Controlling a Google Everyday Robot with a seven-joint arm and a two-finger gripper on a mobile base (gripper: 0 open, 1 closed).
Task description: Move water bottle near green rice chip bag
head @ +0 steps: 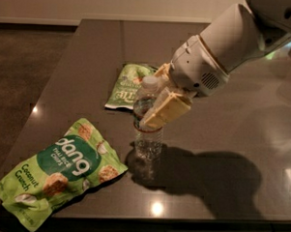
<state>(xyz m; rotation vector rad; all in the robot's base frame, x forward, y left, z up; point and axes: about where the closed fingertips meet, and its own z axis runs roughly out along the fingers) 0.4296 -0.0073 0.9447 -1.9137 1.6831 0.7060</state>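
The water bottle (148, 137) stands upright on the dark table (90, 62), its white cap showing just left of the wrist. My gripper (151, 101) reaches down from the upper right and is opening around the bottle's neck and shoulder. One cream finger (166, 111) lies across the front of the bottle and the other sits behind it. The green rice chip bag (61, 170) lies flat at the front left, its right edge a short way from the bottle's base.
A smaller, duller green bag (130, 86) lies flat behind the bottle. The white arm (236, 39) stretches in from the top right and throws a broad shadow on the table to the right of the bottle. The table's front edge runs under the lower end of the big bag.
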